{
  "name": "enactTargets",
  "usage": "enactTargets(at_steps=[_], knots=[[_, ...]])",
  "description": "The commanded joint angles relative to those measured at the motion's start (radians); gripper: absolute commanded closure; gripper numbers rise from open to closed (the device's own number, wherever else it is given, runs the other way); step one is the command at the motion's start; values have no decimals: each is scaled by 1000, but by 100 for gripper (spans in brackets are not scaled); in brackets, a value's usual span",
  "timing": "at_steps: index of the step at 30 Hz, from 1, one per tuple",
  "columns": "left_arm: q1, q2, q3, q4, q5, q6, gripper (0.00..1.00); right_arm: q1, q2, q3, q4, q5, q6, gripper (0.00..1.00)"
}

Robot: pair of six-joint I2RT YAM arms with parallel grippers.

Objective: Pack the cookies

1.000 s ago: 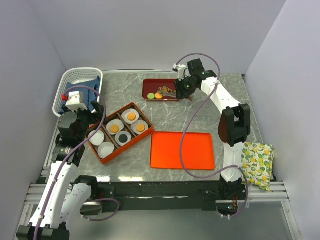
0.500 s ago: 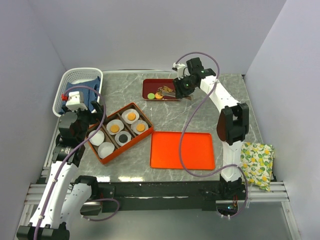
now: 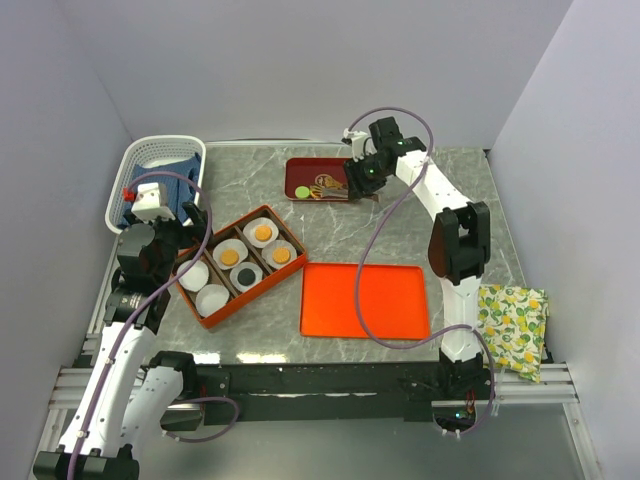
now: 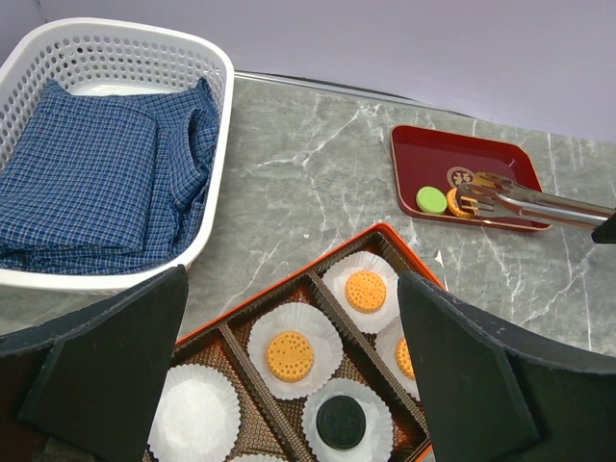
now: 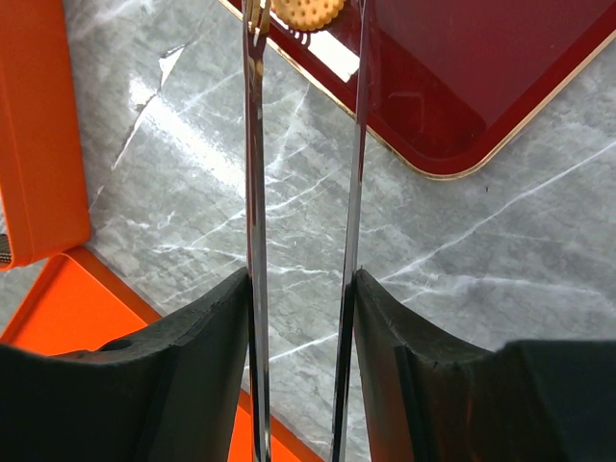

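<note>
Clamping silver tongs (image 5: 252, 192), the right jaws have an orange cookie (image 5: 306, 12) between the tips.

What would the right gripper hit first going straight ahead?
Probably the orange cookie in the dark red tray: the tongs held by the right gripper flank it. Depth unclear.

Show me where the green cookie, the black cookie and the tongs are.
green cookie (image 4: 431, 200), left wrist view, centre of its top face.
black cookie (image 4: 341, 423), left wrist view, centre of its top face.
tongs (image 4: 535, 199), left wrist view, midway along the metal arms.
</note>
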Motion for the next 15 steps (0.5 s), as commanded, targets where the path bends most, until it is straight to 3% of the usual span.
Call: enactTargets(at_steps=[1, 15], knots=[[2, 2, -3, 42, 14, 15, 4, 4, 10, 65, -10, -23, 9, 48], [2, 5, -3, 45, 16, 13, 4, 24, 28, 77, -21, 8, 9, 47]])
